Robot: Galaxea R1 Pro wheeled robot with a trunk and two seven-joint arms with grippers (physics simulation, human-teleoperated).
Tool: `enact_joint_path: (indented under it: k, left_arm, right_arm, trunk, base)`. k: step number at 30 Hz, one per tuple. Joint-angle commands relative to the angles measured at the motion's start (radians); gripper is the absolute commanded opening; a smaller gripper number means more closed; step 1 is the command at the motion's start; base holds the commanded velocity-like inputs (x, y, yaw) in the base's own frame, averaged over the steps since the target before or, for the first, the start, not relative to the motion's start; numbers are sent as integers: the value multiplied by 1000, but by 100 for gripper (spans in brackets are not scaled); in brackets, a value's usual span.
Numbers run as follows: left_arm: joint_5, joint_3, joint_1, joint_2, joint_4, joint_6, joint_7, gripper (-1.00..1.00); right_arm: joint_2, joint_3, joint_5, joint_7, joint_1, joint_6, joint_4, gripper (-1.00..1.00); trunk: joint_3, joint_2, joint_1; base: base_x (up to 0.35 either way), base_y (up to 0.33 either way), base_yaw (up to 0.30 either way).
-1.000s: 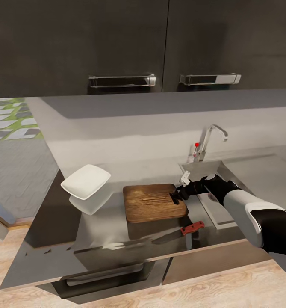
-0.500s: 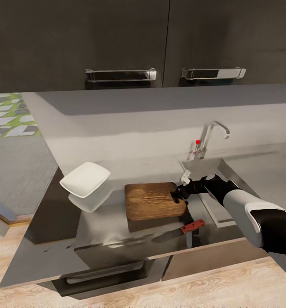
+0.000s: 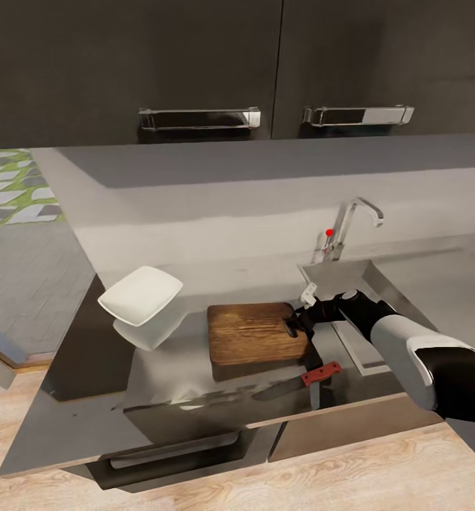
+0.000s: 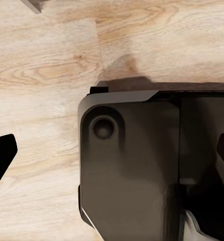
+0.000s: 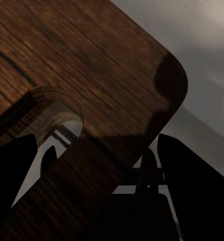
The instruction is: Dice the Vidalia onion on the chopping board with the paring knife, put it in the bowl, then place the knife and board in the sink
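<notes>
Right pincer (image 3: 299, 323) is open around the chopping board's slotted right end.

In the head view the dark wooden board is a little above the grey counter (image 3: 81, 419), just left of the sink (image 3: 351, 273). The right wrist view shows the two dark fingers (image 5: 14, 175) open on either side of the board's end strip beside the handle slot, one of them reaching through the slot. The paring knife (image 3: 301, 380) lies just near of the board, red handle to the right, close to the counter's near edge. The white bowl (image 3: 140, 295) sits well left of the board. The left wrist view shows the left pincer (image 4: 112, 158) with its fingers spread wide, holding nothing, over wooden floor (image 4: 41, 75).
</notes>
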Motion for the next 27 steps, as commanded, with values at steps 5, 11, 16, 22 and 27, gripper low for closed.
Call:
enact_joint_path:
  k: [5, 11, 16, 22, 27]
  left_arm:
    - [0, 1, 0, 0, -1, -2, -1, 100]
    - [0, 1, 0, 0, 0, -2, -1, 100]
    - [0, 1, 0, 0, 0, -2, -1, 100]
    - [0, 1, 0, -1, 0, -2, -1, 100]
    - [0, 1, 0, 0, 0, -2, -1, 100]
  right_arm:
    - [0, 13, -3, 4, 0, 2, -1, -100]
    - [0, 12, -3, 5, 0, 1, -1, 100]
    - [0, 13, -3, 5, 0, 1, -1, 100]
    - [0, 13, -3, 5, -1, 1, -1, 100]
    - [0, 13, -3, 5, 0, 1, -1, 100]
  trunk:
    - [-2, -2, 1]
    - [-2, -2, 1]
    - [-2, -2, 1]
    - [-2, -2, 1]
    - [-2, -2, 1]
  base:
    - [0, 0, 0]
    - [0, 0, 0]
    - [0, 0, 0]
    - [0, 0, 0]
    - [0, 0, 0]
